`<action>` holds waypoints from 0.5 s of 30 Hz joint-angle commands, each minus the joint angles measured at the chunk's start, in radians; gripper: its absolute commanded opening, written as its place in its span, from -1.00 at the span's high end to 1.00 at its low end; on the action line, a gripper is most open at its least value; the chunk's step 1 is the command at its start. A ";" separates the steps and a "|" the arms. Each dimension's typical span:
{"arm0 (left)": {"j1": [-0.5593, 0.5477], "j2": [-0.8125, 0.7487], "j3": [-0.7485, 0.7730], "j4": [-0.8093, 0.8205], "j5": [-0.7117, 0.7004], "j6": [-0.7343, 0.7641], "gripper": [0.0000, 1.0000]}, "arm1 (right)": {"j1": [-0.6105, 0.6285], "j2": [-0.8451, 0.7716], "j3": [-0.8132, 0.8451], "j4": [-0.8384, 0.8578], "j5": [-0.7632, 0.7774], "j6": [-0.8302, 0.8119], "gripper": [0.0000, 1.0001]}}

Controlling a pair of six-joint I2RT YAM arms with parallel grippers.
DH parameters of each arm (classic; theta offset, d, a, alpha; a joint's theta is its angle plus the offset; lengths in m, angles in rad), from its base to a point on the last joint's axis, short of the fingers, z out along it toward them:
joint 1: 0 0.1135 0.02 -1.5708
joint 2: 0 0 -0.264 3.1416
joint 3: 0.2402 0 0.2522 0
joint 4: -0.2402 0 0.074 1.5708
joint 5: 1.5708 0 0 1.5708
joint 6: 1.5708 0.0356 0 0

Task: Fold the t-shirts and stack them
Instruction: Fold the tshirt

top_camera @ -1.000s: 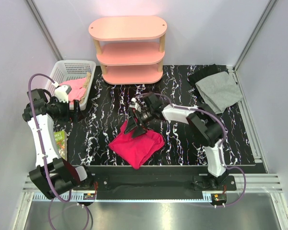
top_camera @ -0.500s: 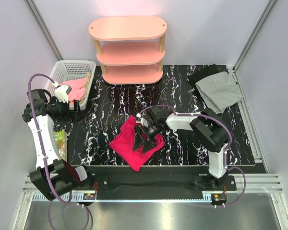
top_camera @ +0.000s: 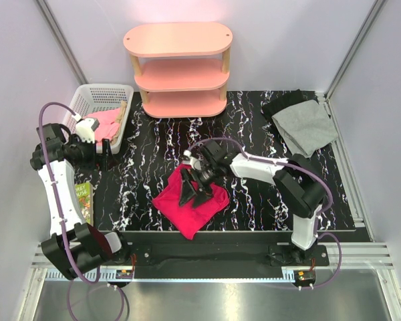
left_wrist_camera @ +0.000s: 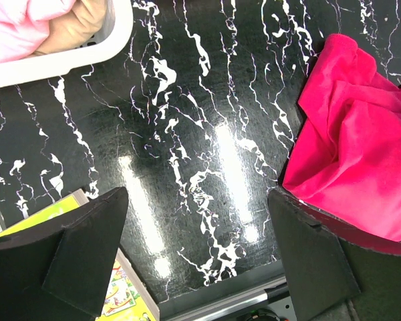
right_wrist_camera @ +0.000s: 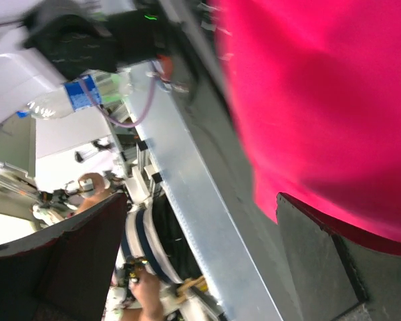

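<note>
The right gripper [top_camera: 194,192], jaws spread wide and holding nothing, has swept nearer across the crumpled red t-shirt [top_camera: 187,212], which lies near centre. The fold is barely begun. The grey t-shirt [top_camera: 306,127] waits far right, and the left gripper [top_camera: 105,152] hovers open and empty beside the basket [top_camera: 87,93].

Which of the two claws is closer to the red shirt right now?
The right. The right gripper is directly over the red t-shirt, jaws open; the left gripper is off to the side, beside the white basket.
</note>
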 commanded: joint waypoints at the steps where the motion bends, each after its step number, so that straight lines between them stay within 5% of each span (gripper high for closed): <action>1: -0.002 -0.029 0.057 0.002 0.000 0.008 -0.82 | 0.080 -0.076 0.159 -0.030 0.002 0.022 -0.99; 15: -0.002 -0.012 0.085 0.004 -0.015 -0.006 -0.82 | 0.137 0.215 0.205 -0.001 -0.050 -0.002 -0.99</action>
